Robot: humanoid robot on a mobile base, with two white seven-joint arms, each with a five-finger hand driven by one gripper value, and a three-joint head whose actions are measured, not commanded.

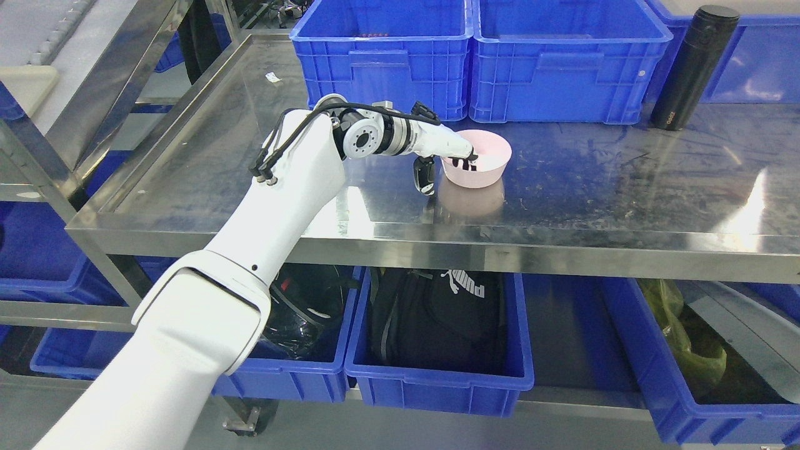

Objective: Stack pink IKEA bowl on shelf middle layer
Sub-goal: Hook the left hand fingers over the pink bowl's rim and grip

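Pink bowl sits upright on the steel shelf, just in front of the two blue bins along the back and well left of the black flask. We reach it with our left hand, whose arm comes in from the lower left; dark fingertips hook over the near rim into the bowl while the thumb hangs outside the wall, so we judge the hand partly open around the rim. A rim grip suits a thin, light bowl: the rim is the only edge a finger can get behind. We see no second bowl here to stack on, so the bowl looks either just set down or about to be lifted; we cannot tell which. Our right arm does not show. Below, more bins hold bags.
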